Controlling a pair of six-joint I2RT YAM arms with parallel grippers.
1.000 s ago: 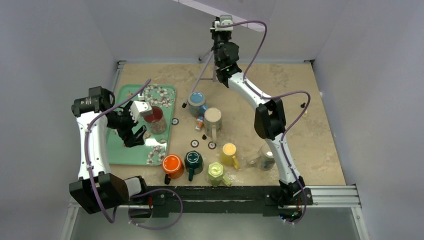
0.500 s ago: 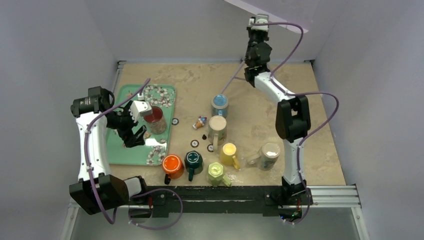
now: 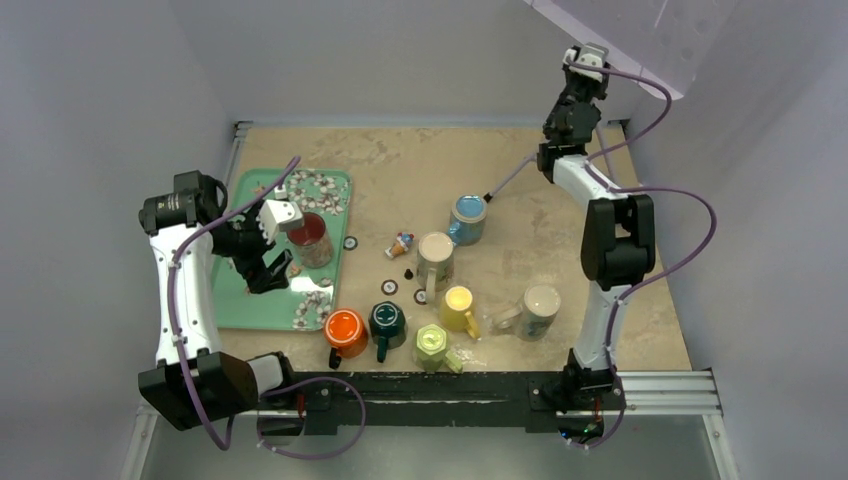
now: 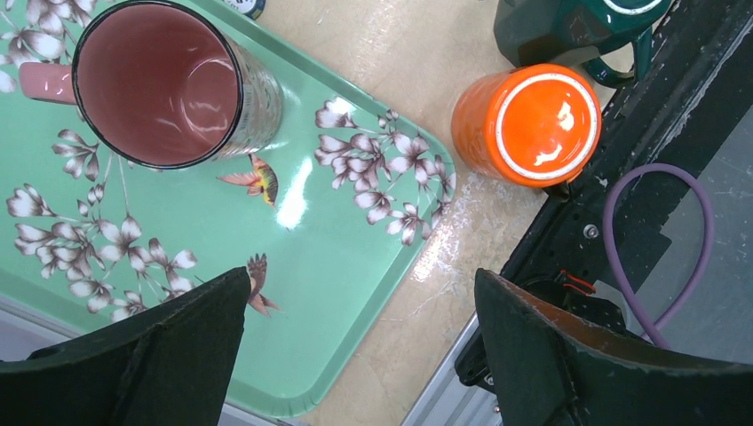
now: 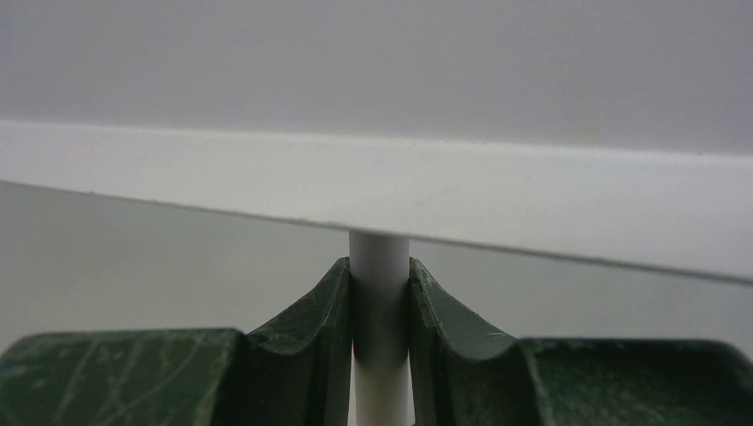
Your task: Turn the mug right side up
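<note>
An orange mug (image 3: pixel 344 327) stands upside down near the table's front edge, its base ring facing up in the left wrist view (image 4: pixel 526 124). My left gripper (image 3: pixel 270 270) hangs open and empty over the near right corner of the green flowered tray (image 4: pixel 355 257), its jaws wide apart (image 4: pixel 360 293), left of the orange mug. My right gripper (image 3: pixel 585 65) is raised high at the back right, shut on a white rod (image 5: pixel 380 293) under a pale panel. The thin rod's lower end (image 3: pixel 490 195) reaches the table beside a blue mug (image 3: pixel 467 215).
A maroon mug (image 3: pixel 310 238) stands upright on the tray (image 3: pixel 250 300). A dark green mug (image 3: pixel 387 320), a lime mug (image 3: pixel 431 343), a yellow mug (image 3: pixel 458 300), a beige mug (image 3: pixel 435 250) and a pale mug (image 3: pixel 538 305) crowd the front middle. A small figure (image 3: pixel 400 243) and round tokens (image 3: pixel 389 286) lie between them.
My right arm has swung to the right with the rod and panel. The blue mug has slid rightward across the table with the rod's lower end. The left arm has not moved.
</note>
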